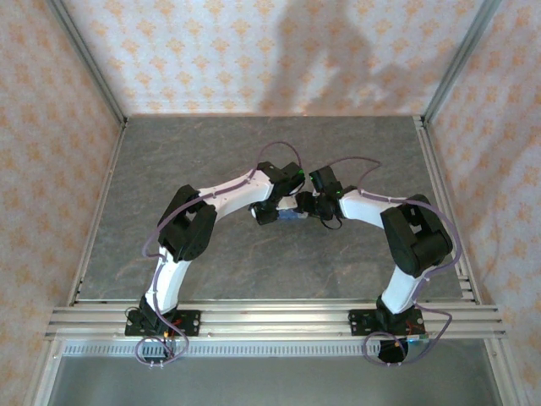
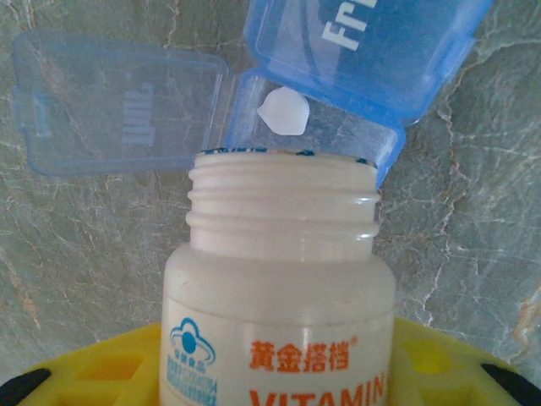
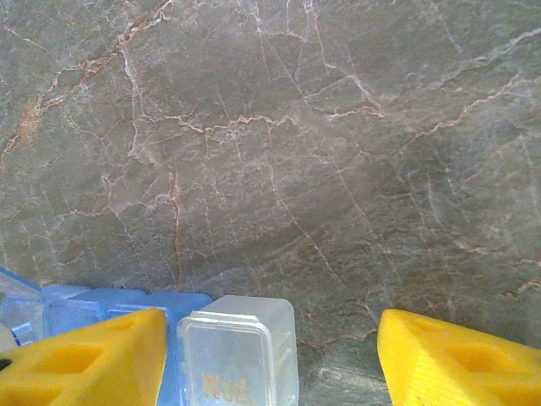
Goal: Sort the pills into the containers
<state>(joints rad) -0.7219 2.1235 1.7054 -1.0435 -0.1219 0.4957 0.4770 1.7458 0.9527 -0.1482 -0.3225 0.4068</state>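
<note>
From overhead I get the organizer (image 1: 292, 216) only as a blue speck, compartments unreadable. The bottle (image 2: 279, 296) runs off the bottom edge; its inside is hidden.

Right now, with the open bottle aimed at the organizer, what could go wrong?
1. The bottle, held in the left fingers, has its mouth right at the open compartment, where one pill shows; more tilt could dump several.
2. Pills may bounce onto the closed Fri lid or the table.
3. The right fingers stand apart, not clamping the organizer; a nudge could shift it.
</note>
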